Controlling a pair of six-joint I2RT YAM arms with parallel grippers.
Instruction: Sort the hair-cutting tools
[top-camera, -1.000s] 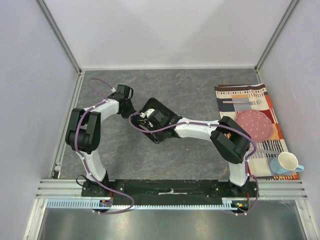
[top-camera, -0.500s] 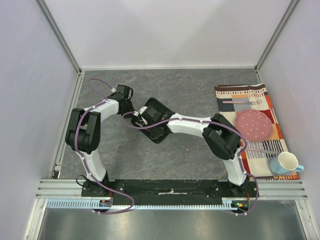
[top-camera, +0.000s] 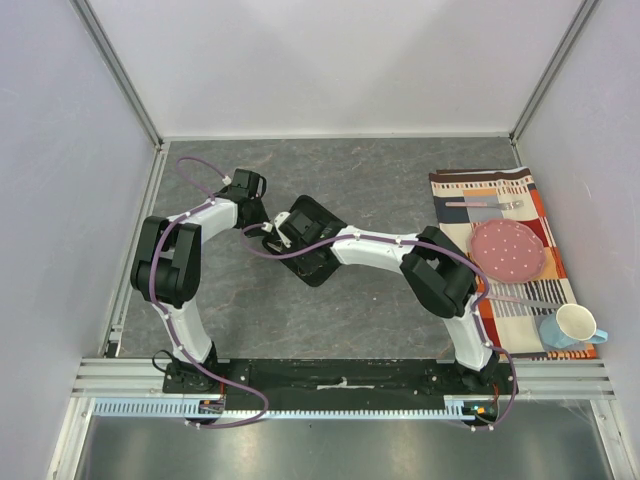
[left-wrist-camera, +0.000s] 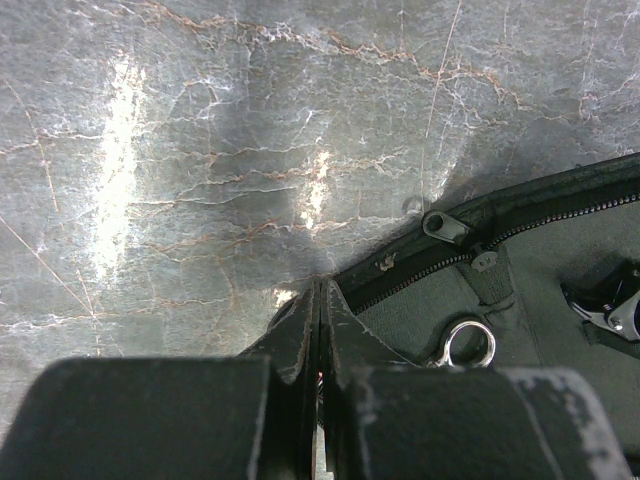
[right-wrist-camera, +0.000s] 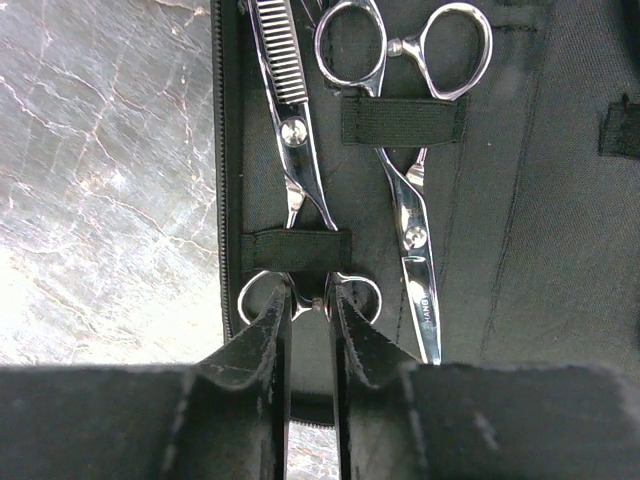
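A black zip pouch (top-camera: 322, 214) lies open at mid-table. Two hair-cutting tools are strapped inside it. One is silver thinning scissors (right-wrist-camera: 299, 150) with a toothed blade. The other is plain silver scissors (right-wrist-camera: 414, 200). My right gripper (right-wrist-camera: 310, 292) hovers over the thinning scissors' ring handles. Its fingers stand a narrow gap apart, each tip over the inner side of one ring, with only the small stop nub between them. My left gripper (left-wrist-camera: 320, 288) is shut, its tips touching the pouch's zipped rim (left-wrist-camera: 520, 205) at its left corner. Whether it pinches the fabric is hidden. No thin black stick-like pieces show.
A striped placemat (top-camera: 540, 205) lies at the right edge. It carries a fork (top-camera: 485, 204), a pink dotted plate (top-camera: 508, 250), a knife (top-camera: 522, 299) and a light blue cup (top-camera: 574, 323). Grey walls close in on three sides.
My right arm has reached further left across the pouch, bringing its gripper to the thinning scissors' handles. The left arm and the pouch have stayed put.
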